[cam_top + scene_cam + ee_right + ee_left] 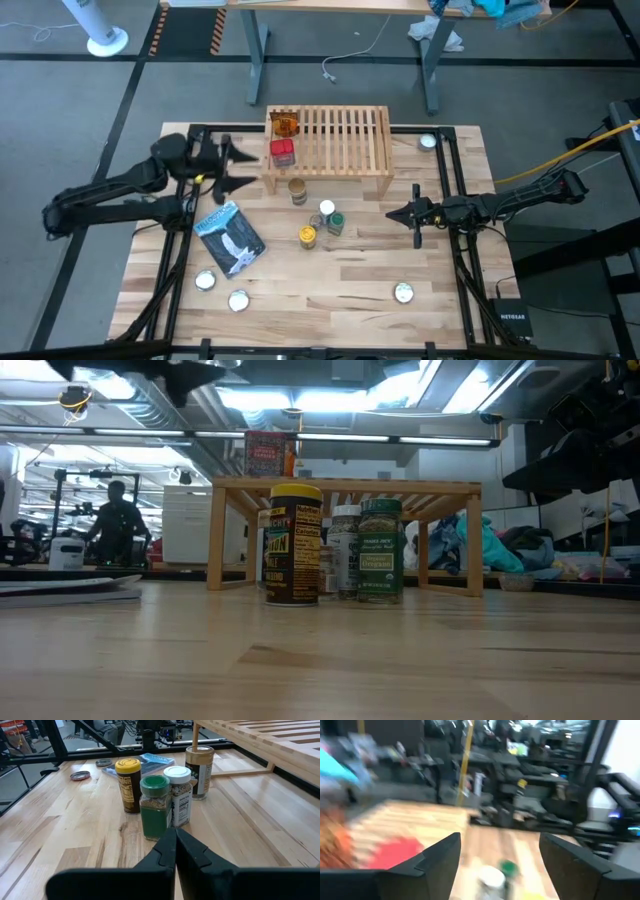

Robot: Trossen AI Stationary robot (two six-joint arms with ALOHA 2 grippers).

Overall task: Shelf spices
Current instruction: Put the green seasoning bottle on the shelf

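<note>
The light-wood shelf (330, 140) stands at the far middle of the surface (330, 270), its long axis running left to right and its slats running front to back. A red tin (283, 153) and an orange packet (286, 125) sit on its left end. In front of it, five jars stand upright: the tan-lidded jar (297, 190) nearest the shelf, then the white-lidded jar (327, 209), green-lidded jar, yellow-lidded jar and a small clear jar clustered together. The left hand (238, 166), released with fingers spread, hovers just left of the shelf. The right hand (415, 214), clenched on nothing, points toward the jars. A blue-and-white pouch (230, 237) lies to the left.
</note>
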